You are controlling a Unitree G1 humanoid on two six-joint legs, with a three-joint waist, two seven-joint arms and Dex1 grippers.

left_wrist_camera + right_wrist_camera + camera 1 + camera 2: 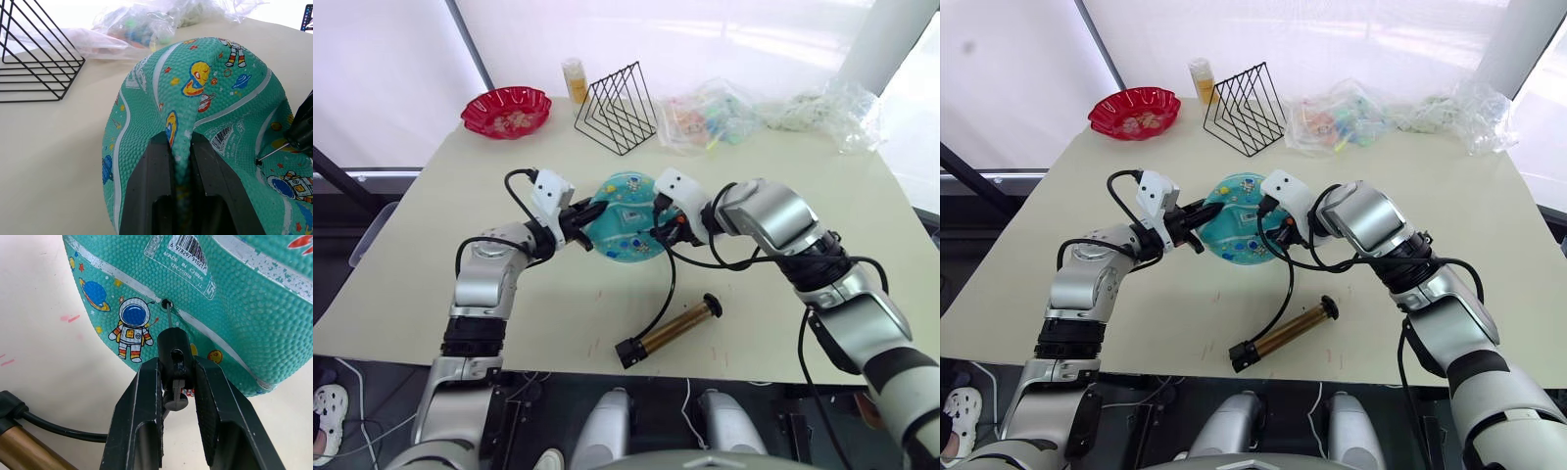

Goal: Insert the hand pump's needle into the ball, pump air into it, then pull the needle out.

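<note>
The teal ball (626, 217) is held deflated above mid-table. My left gripper (588, 219) is shut on a pinched fold of its rubber (180, 147) at the left side. On the ball's right side, my right gripper (664, 227) is shut on the hose's black end fitting (172, 343). The needle (169, 315) sticks out of the fitting with its tip in the ball's valve hole (167, 303), below the white label patch (188, 259). The hand pump (674, 330), gold-bronze with black caps, lies on the table near the front edge, and its black hose (665, 291) curves up to the fitting.
A red scalloped dish (506, 111) sits at the back left of the beige table (803, 186). Behind the ball stand a black wire rack (617, 108) and a small yellow bottle (575, 80). Clear plastic bags (715, 116) lie along the back right.
</note>
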